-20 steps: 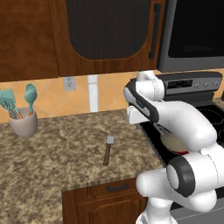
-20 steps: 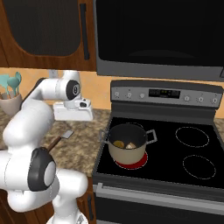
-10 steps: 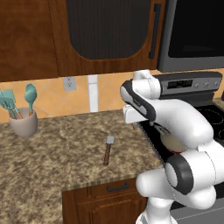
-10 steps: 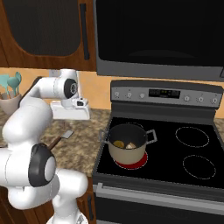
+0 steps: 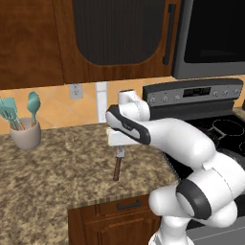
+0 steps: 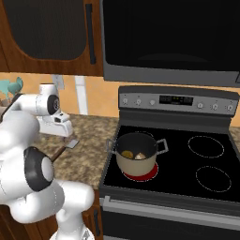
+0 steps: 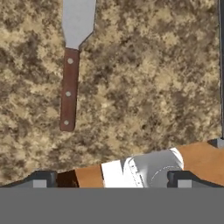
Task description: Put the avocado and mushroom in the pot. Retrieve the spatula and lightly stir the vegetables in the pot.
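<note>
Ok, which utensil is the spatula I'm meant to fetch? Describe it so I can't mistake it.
Start at the stove and go left onto the speckled granite counter. The spatula lies flat there, under the gripper. Dark wooden handle, pale grey blade, unlike the teal utensils upright in the beige cup.

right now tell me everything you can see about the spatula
The spatula is short, with a dark brown wooden handle with three pale rivets and a flat pale grey blade that widens from the handle. It lies flat on the speckled granite counter, left of the stove. Nothing grips it: the open fingers hang above it, not touching.
</note>
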